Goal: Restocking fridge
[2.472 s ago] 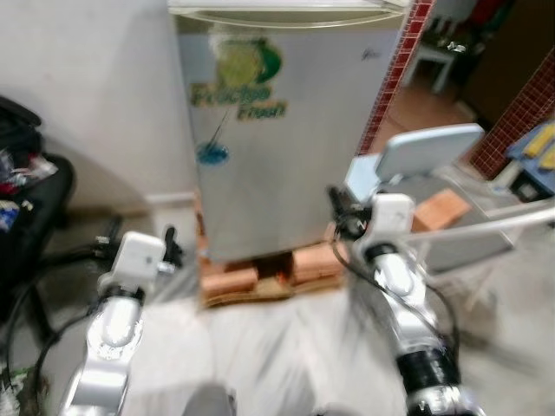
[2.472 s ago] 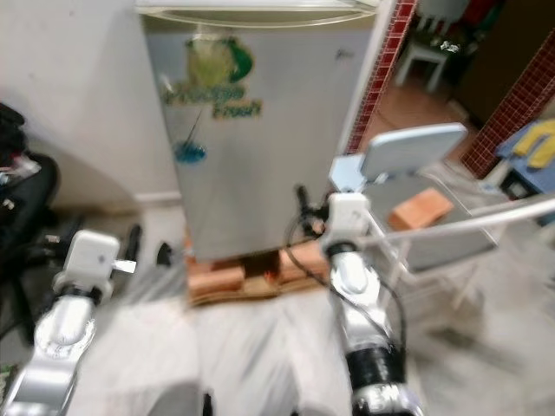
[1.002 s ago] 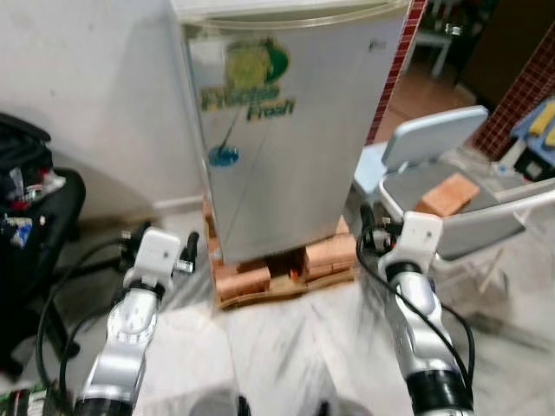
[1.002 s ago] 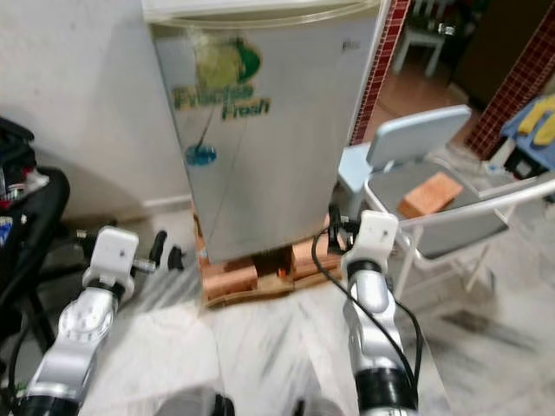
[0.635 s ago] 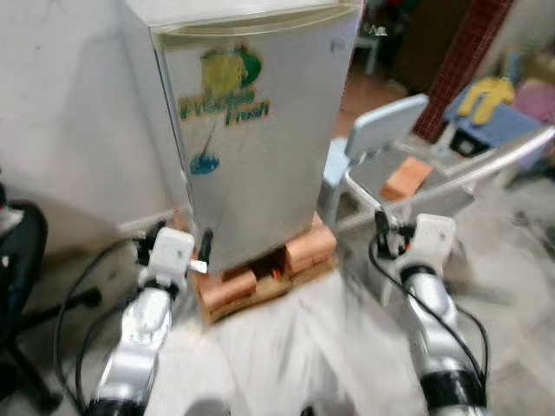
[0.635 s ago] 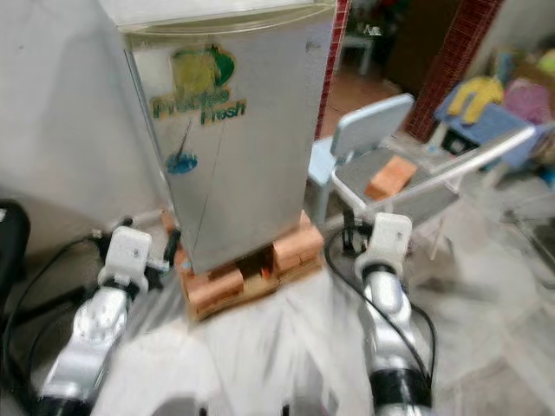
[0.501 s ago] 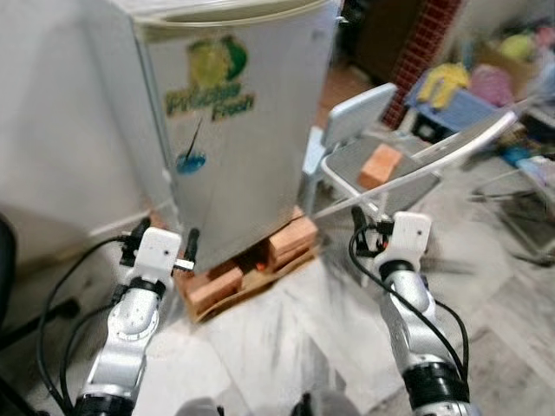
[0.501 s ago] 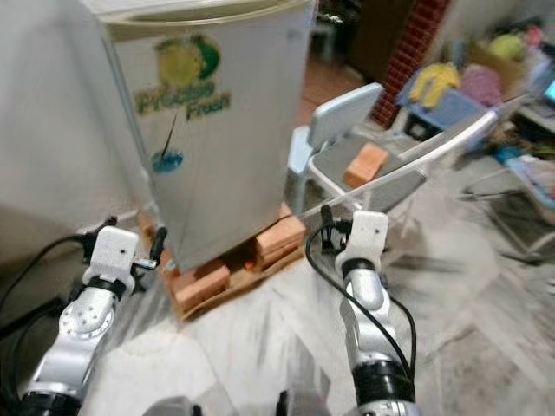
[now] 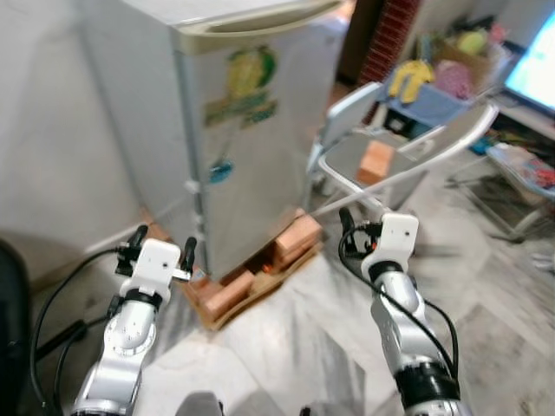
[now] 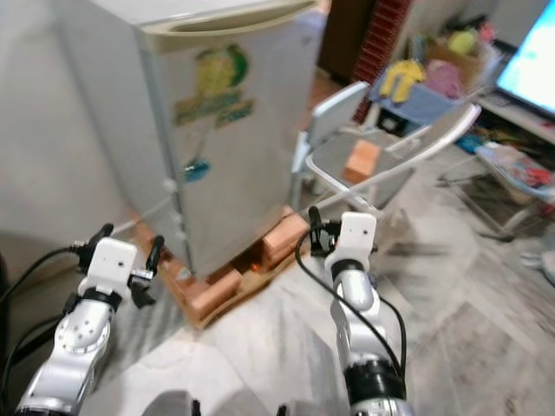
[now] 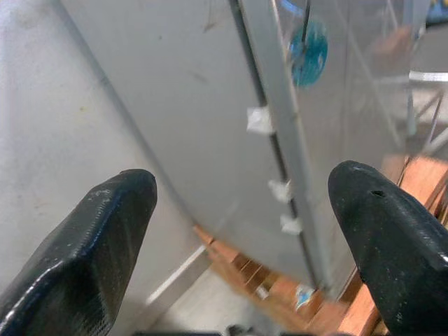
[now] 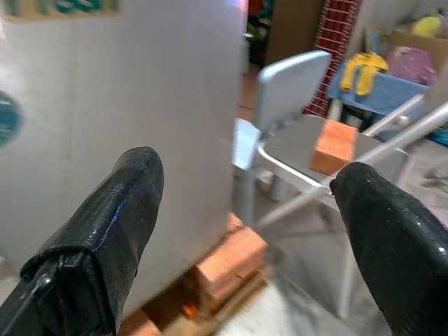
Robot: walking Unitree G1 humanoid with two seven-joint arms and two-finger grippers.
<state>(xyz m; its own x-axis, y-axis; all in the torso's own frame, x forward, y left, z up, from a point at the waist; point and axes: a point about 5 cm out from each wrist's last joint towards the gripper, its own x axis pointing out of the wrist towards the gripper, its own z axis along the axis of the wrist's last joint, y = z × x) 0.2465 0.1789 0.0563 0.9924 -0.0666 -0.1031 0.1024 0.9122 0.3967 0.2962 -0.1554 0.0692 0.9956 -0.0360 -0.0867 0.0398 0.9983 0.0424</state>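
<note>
**Two empty grippers face a closed fridge**

Both arms are raised in front of the robot with nothing in hand. The left gripper (image 9: 161,247) has its jaws spread wide, and its wrist view looks between the two black fingers (image 11: 84,255) at the fridge's side wall and the seam of the door. The right gripper (image 10: 327,227) is likewise spread, its wrist view framing the fridge front and the chair beyond. That open, forward posture reads as readiness to take hold of something, most likely the door, since nothing can be restocked while it is shut.

The fridge (image 9: 247,130) stands just ahead, door closed, its base propped on bricks (image 9: 298,236) laid over a wooden board, presumably to keep it off the marble floor (image 10: 451,347). A grey chair (image 9: 373,130) sits just beside the fridge on the robot's right, with a single brick (image 9: 376,161) resting on its seat.

No goods to be stocked can be made out. The fridge's interior is hidden behind the door, and its top is cut off. Lettering on the door sticker (image 9: 247,87) is too blurred to read. The cluttered items at the far right, yellow and pink among them, are too soft to identify.
</note>
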